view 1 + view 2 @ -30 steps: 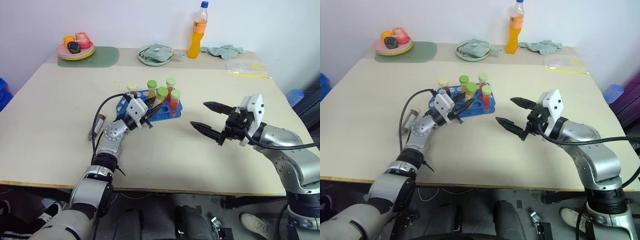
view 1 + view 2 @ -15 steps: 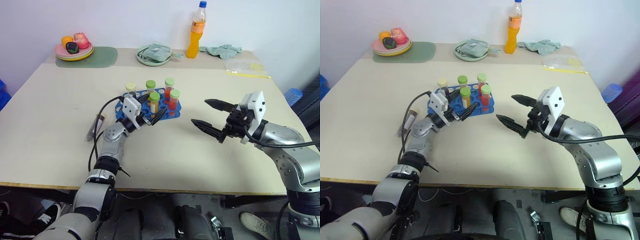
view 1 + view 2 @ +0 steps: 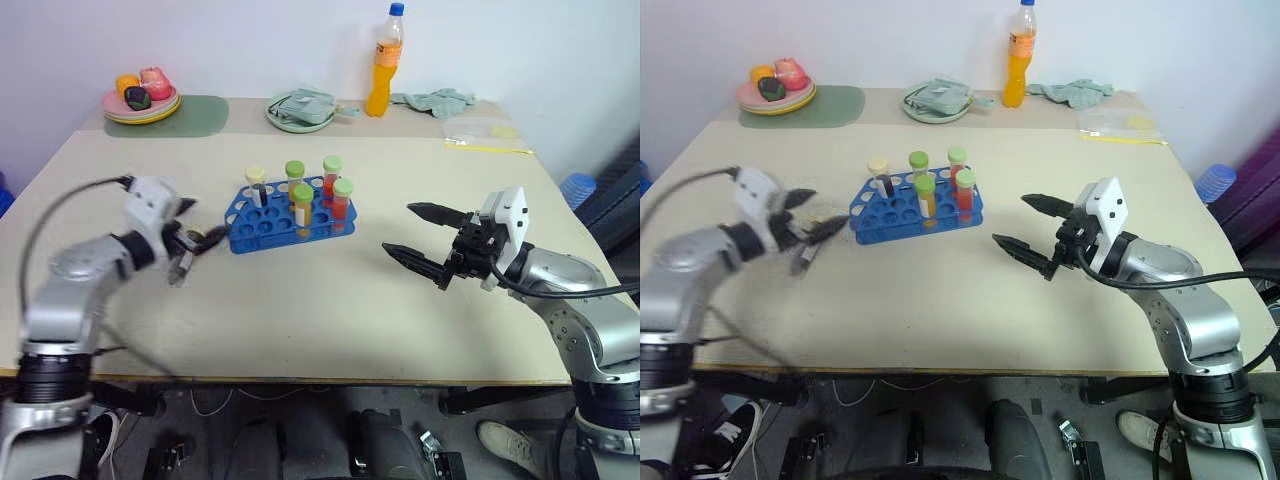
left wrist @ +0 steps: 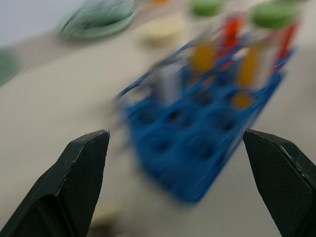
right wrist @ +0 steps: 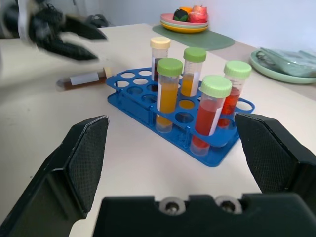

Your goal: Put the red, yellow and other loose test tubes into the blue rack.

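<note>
The blue rack (image 3: pixel 262 226) stands mid-table with several capped tubes upright in it: red ones (image 5: pixel 210 116), yellow ones (image 5: pixel 168 94) and a dark one with a cream cap (image 3: pixel 256 182). A loose tube of brown liquid (image 5: pixel 84 79) lies on the table just left of the rack. My left gripper (image 3: pixel 200 232) hovers open and empty over that spot, blurred, its fingertips (image 4: pixel 84 163) spread wide towards the rack (image 4: pixel 197 158). My right gripper (image 3: pixel 398 229) hangs open and empty to the right of the rack.
Along the table's far edge are a plate of fruit (image 3: pixel 140 100) on a green mat, a green plate with a cloth (image 3: pixel 300 108), an orange drink bottle (image 3: pixel 385 65), a crumpled cloth (image 3: pixel 435 100) and a plastic bag (image 3: pixel 485 135).
My left gripper let go of a yellow tube, which now stands in the rack, then swung out to the left. The right arm has kept still.
</note>
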